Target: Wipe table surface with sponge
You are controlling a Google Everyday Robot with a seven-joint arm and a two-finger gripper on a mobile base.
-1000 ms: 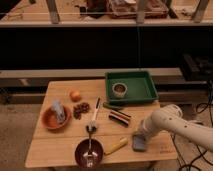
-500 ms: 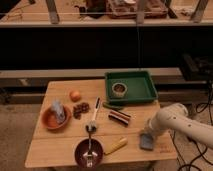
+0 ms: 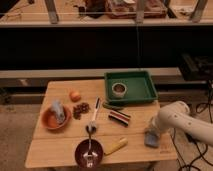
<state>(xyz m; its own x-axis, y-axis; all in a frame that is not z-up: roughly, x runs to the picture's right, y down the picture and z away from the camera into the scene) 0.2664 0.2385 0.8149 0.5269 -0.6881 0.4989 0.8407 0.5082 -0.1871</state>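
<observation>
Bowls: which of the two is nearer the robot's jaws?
The dark red bowl at the front edge, with a utensil in it; the orange bowl sits far left. The jaws are over the sponge at the right front of the table.

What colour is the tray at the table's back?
Green tray, shown in the camera view. Gripper at sponge, front right.

The claw (image 3: 151, 131) sits over the grey-blue sponge (image 3: 151, 140) on the worktop (image 3: 50, 145), below the green tray's (image 3: 142, 89) right corner.
</observation>
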